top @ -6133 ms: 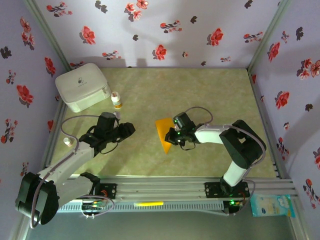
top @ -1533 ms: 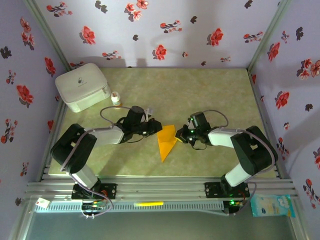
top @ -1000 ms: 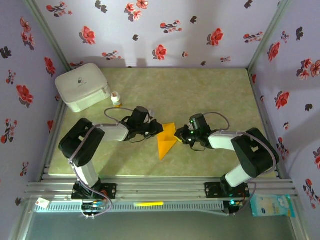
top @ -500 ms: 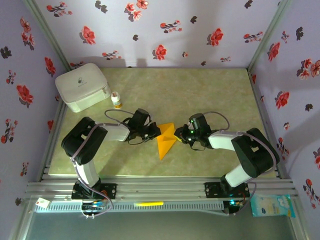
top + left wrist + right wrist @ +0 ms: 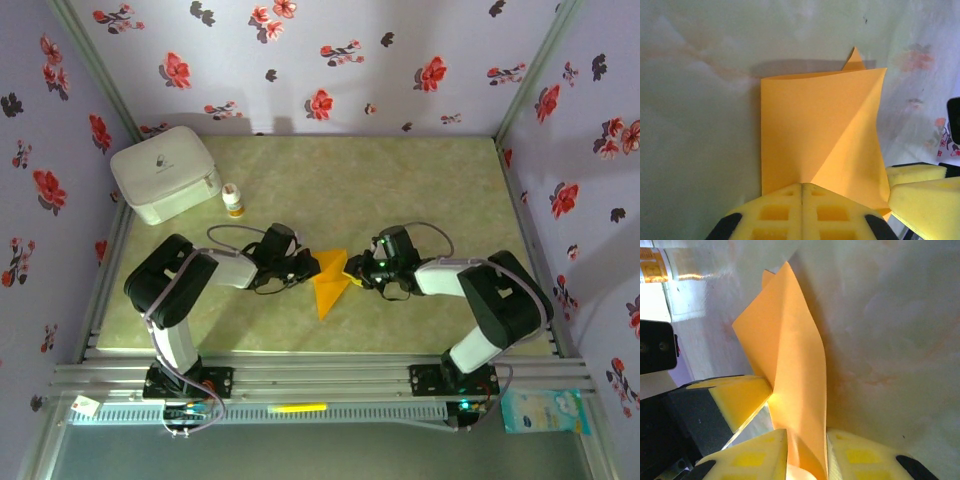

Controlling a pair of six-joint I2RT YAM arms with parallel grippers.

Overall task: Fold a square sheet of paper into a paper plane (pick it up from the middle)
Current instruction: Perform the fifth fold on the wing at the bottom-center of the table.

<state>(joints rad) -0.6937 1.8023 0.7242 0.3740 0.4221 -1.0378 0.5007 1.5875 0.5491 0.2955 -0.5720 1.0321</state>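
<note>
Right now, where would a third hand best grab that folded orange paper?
Probably the free pointed corner of the orange paper, coming from the near side: the left gripper pinches its left edge, the right gripper straddles its right edge, and that thin tip sticks out clear.

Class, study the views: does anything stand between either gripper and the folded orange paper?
Nothing visible does. The left gripper is shut on one edge of the orange paper, and the right gripper has a pad either side of the opposite edge. The small bottle stands apart by the white box.
</note>
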